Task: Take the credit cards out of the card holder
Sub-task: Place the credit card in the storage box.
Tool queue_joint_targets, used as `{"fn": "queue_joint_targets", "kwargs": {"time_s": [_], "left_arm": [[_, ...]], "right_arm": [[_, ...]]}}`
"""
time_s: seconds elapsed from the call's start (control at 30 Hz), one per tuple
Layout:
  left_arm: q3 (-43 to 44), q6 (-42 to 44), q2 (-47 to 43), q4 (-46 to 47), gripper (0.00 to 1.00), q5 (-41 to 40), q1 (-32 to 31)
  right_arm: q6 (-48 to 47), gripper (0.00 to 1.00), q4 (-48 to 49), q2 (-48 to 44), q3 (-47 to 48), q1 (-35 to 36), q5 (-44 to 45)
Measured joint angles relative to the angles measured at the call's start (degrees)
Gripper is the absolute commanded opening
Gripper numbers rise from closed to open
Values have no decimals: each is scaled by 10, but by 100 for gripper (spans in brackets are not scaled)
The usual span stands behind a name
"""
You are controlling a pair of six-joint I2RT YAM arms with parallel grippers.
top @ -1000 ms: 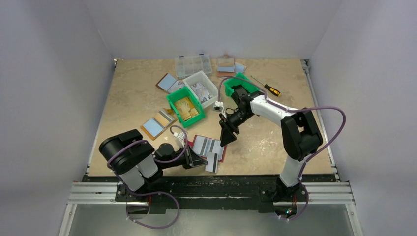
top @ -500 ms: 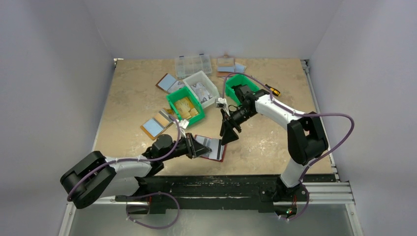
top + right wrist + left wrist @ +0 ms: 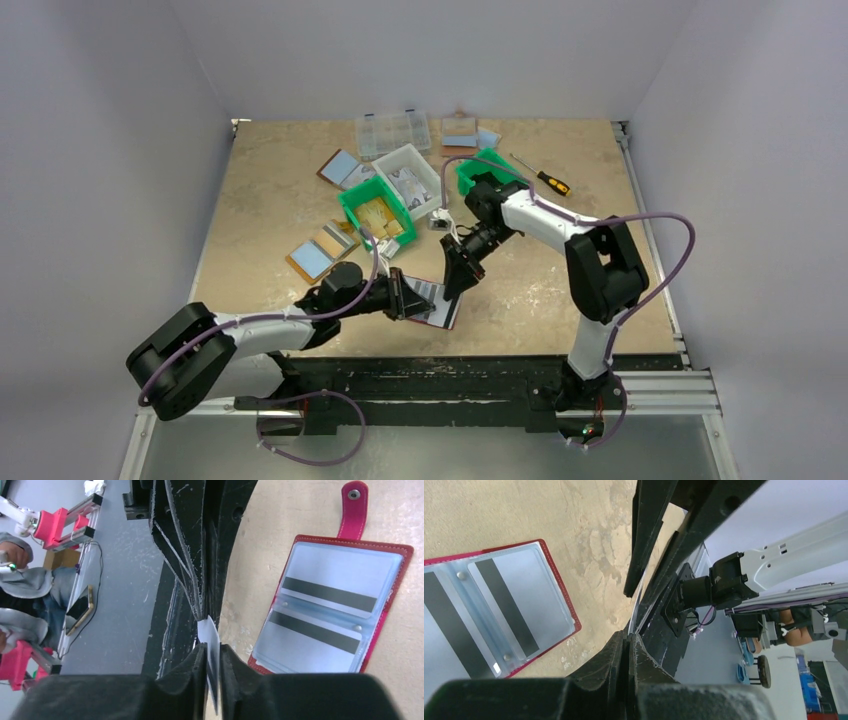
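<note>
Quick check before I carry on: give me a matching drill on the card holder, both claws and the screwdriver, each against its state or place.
1 card holder
2 right claw
3 left claw
4 screwdriver

A fully closed
B far right part of the table
C lying open, cards inside
D pinching a thin card

Pairs: 1-C, 2-D, 3-A, 4-B

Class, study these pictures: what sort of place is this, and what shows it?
Probably a robotics lab test cell: a left arm and right arm bolted to a metal rail at a tan table, white panels enclosing it, and a green bin on the table.
</note>
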Motion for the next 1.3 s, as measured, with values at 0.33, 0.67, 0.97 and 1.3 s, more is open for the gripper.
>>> {"fn": "queue_joint_targets", "kwargs": {"time_s": [0.33,0.67,0.97,1.3], "left_arm": [[0,18,-42,-54,54,-1,45],[151,135,-209,-403,99,-164,116],[303,299,-153,-595,95,-330,117],[286,345,-158,-671,94,-403,120]], "right_arm": [[-22,0,-19,9,13,-1,-7],[55,0,90,-126,10,-14,123],[-3,0,140,-141,156,-12,307],[-124,0,207,-58,251,15,469]]}}
